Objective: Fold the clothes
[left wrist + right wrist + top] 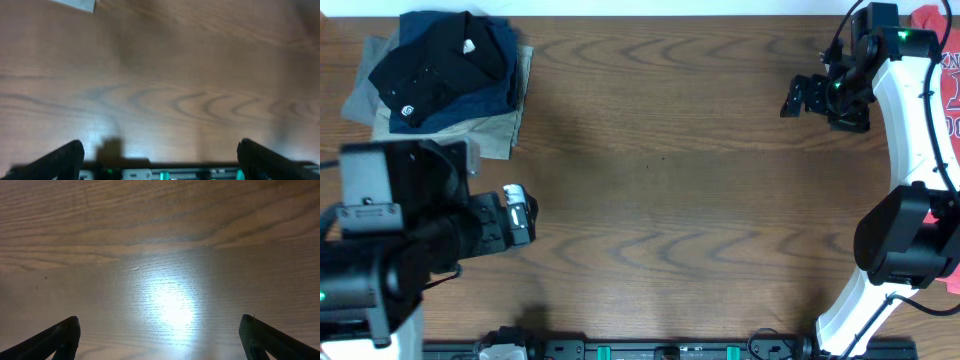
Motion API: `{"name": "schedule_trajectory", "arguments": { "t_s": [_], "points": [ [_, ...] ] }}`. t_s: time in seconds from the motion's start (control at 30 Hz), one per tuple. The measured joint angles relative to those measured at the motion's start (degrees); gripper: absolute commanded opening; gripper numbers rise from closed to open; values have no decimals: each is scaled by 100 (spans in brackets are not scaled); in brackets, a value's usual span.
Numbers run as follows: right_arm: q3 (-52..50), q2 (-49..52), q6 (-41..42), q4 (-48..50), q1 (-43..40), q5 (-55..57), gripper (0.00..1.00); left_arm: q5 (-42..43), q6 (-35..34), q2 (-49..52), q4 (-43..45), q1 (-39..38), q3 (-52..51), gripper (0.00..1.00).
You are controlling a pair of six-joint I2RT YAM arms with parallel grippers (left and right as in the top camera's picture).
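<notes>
black shirt (438, 68) looks folded, sitting on the pile (498, 128). left gripper (523, 215) and right gripper (798, 98) are wide open and empty. i'd just park both arms.

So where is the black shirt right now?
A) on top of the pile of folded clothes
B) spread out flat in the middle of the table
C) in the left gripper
A: the black shirt lies folded on top of the pile of folded clothes.
</notes>
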Motion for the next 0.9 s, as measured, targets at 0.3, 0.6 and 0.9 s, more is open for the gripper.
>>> {"name": "schedule_trajectory", "arguments": {
  "t_s": [0.3, 0.6, 0.9],
  "points": [
    [15, 0, 0, -2, 0, 2, 99, 415, 566, -2022, 3849, 0, -3296, 98],
    [20, 0, 0, -4, 0, 2, 99, 522, 675, -3845, 6175, 0, -5770, 98],
    [20, 0, 0, -4, 0, 2, 99, 514, 680, -4533, 7495, 0, -6758, 98]
  ]
}}
